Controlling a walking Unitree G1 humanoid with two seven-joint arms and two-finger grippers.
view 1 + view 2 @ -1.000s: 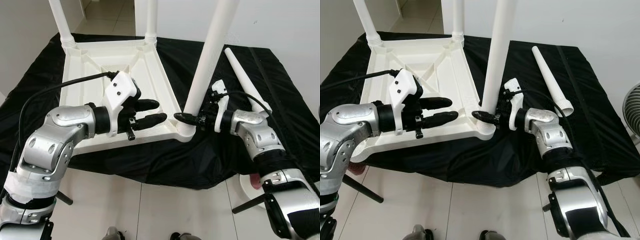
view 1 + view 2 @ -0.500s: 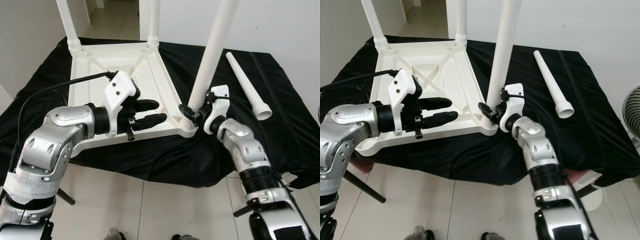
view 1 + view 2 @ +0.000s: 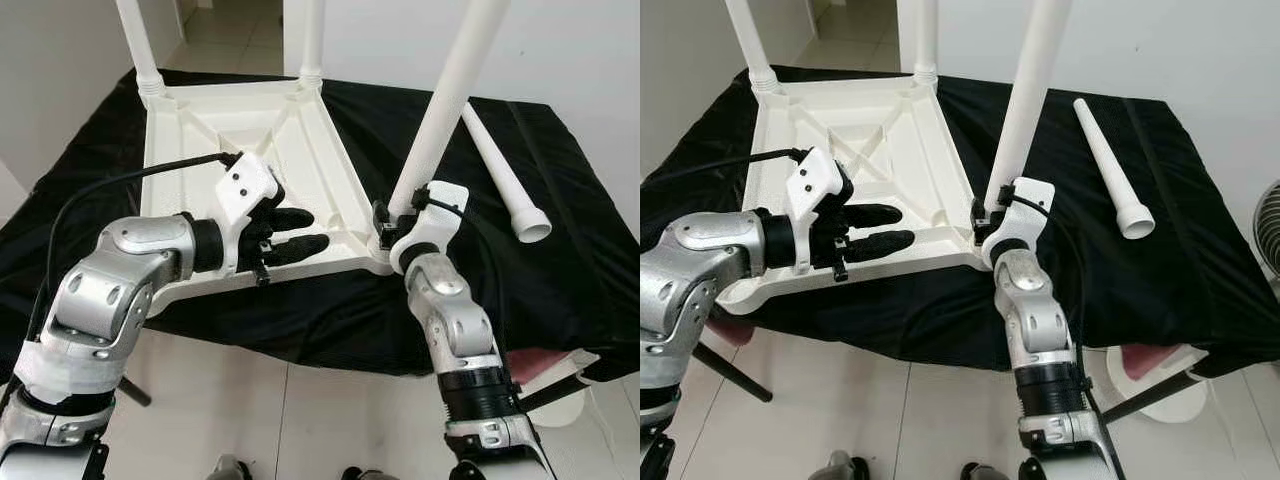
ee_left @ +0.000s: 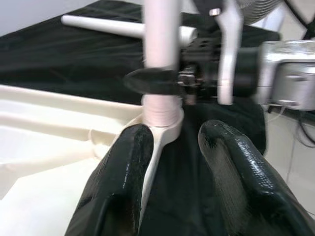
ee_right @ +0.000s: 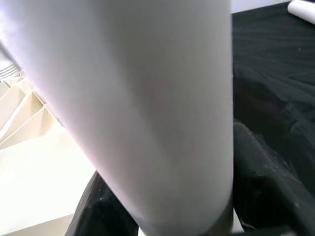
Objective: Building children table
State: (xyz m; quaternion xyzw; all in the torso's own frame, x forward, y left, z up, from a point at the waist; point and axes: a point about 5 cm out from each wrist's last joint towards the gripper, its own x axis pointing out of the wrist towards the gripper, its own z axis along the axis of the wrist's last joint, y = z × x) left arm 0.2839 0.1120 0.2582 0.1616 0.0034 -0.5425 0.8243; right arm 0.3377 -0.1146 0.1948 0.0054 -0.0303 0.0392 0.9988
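A white plastic children's table (image 3: 200, 130) lies upside down on a black cloth. Three legs stand up from its corners. The near right leg (image 3: 450, 100) has my right gripper (image 3: 383, 218) shut on it just above its socket; in the right wrist view this leg (image 5: 147, 98) sits between the black fingers (image 5: 266, 182). A loose fourth leg (image 3: 500, 170) lies on the cloth to the right. My left gripper (image 3: 300, 230) is open and hovers above the table by its near rim (image 4: 152, 162), a little left of that socket.
The black cloth (image 3: 560, 250) covers the low platform and hangs over its near edge above pale floor tiles (image 3: 330, 420). A white and red base (image 3: 560, 370) stands on the floor at the near right. A dark stand leg (image 3: 730, 372) shows at the near left.
My right arm has swung from the right side round to the near side of the leg, its gripper staying at the leg's base. The left gripper has kept its place above the table.
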